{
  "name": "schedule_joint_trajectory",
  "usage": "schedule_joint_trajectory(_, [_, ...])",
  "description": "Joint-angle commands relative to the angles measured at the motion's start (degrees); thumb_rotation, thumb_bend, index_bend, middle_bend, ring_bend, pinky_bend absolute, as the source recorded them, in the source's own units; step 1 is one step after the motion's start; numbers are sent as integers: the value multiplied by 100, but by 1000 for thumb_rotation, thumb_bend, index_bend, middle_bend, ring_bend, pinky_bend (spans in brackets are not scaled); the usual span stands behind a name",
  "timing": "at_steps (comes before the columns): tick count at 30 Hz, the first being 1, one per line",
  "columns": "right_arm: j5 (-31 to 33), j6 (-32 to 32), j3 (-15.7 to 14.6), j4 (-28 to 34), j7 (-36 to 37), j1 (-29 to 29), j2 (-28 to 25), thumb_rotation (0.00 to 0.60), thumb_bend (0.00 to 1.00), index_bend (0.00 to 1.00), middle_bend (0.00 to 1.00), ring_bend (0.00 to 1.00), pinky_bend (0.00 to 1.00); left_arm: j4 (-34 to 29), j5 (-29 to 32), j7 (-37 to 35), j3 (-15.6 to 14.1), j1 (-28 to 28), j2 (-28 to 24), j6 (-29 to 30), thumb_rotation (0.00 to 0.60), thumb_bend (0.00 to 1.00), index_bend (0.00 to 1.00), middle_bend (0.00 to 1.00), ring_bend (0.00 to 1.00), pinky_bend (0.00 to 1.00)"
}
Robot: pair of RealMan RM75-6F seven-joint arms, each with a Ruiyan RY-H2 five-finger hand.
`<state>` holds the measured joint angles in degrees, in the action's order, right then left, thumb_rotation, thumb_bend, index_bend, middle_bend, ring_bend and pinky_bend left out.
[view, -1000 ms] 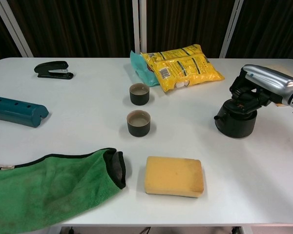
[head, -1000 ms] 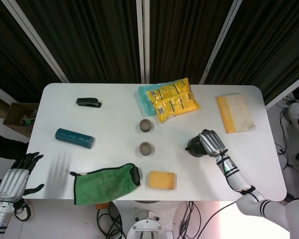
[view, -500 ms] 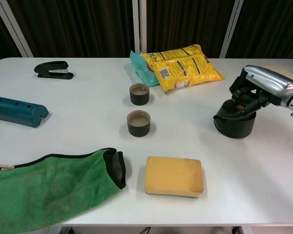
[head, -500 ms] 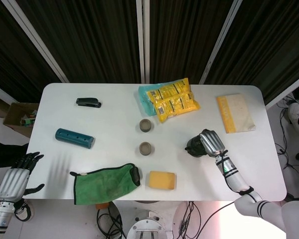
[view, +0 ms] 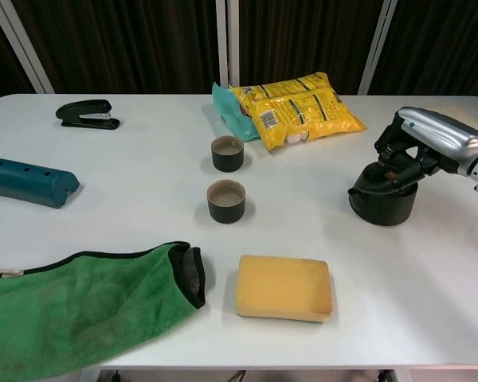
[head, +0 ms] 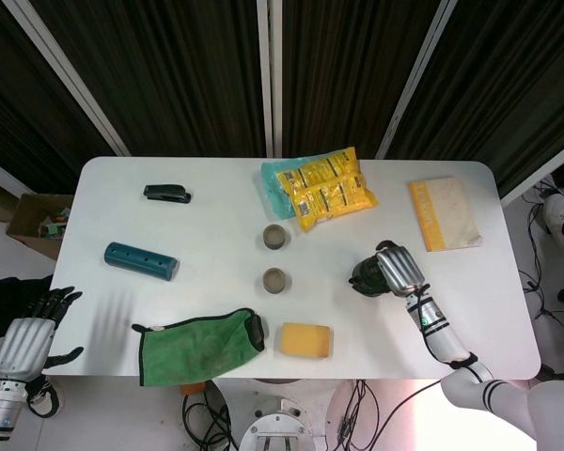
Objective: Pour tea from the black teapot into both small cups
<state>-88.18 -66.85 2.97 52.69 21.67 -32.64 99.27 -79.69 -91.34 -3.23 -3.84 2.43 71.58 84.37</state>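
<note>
Not much has shifted since a second ago: the right hand (view: 426, 143) has nudged the black teapot (view: 382, 199) a touch toward the left of the frame, and that's about it. That hand is clamped over the top of the teapot, fingers curled down around its lid and handle area, so it's grasping the pot, which looks like it sits on the white table (view: 430, 302) at the right side of the chest view.

Both small cups are near the middle of the frame, well apart from the pot: the far cup (view: 227, 153) just below the snack bags, and the near cup (view: 226, 200) right below it. Can't tell how full either one is.

The left hand (head: 23, 340) hangs off the table at the lower left of the head view, fingers spread, holding nothing.

Other stuff lying around: yellow snack bags (view: 299, 107) at top center, a stapler (view: 88, 114) upper left, a teal tube (view: 28, 181) at the left edge, a green cloth (view: 80, 306) lower left, a yellow sponge (view: 284, 287) bottom center, and a yellow booklet (head: 444, 213) at the upper right in the head view.
</note>
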Motion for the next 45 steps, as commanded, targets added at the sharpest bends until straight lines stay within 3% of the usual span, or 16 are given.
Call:
schedule_joint_trajectory(1, [-31,-108,32,-50,-85,8,39,435,16,889,910,696,291,-1,0,-2,0,-2,-1,4,600,68,168,118,120,218])
schedule_joint_trajectory(11, [-117,-338,36,-161,-542,49,46,393,16,684,621,415,90,-14,-12,6,1,1,-6,15,600,68,168,118,120,218])
schedule_joint_trajectory(15, [-44,-101,-3,10,-858,42,-107,381,5,427,441,234,34,-15,-13,10,1,-1,-4,20,600,69,168,118,120,218])
schedule_joint_trajectory(19, [37,-21,-2,241,-1185,84,-264,374,0,73,173,36,0,-21,-12,23,2,0,-2,18,600,69,168,118,120,218])
schedule_joint_trajectory(21, [59,-152,39,348,-1396,143,-331,375,0,0,48,0,0,-30,-14,38,4,-1,-6,26,600,69,168,118,120,218])
schedule_joint_trajectory(25, [-32,-711,69,706,-1688,372,-593,374,0,0,0,0,0,-62,-20,70,10,-19,-31,75,600,69,168,118,120,218])
schedule_joint_trajectory(27, [-64,-1040,27,1173,-1833,601,-926,373,2,0,0,0,0,-86,-19,80,14,-38,-52,113,600,69,168,118,120,218])
schedule_joint_trajectory(34, [186,-2148,-467,2802,-2486,1928,-2276,375,46,0,0,0,0,-130,-56,89,39,-91,-89,274,600,69,168,118,120,218])
schedule_joint_trajectory(38, [419,-2693,-666,3020,-2311,2659,-2621,374,75,0,0,0,0,-182,-139,175,55,-104,-128,394,600,68,168,118,119,218])
schedule_joint_trajectory(45, [506,-2974,-657,2925,-2306,3122,-2815,370,133,0,0,0,0,-263,-242,309,109,-140,-152,618,600,69,168,118,120,217])
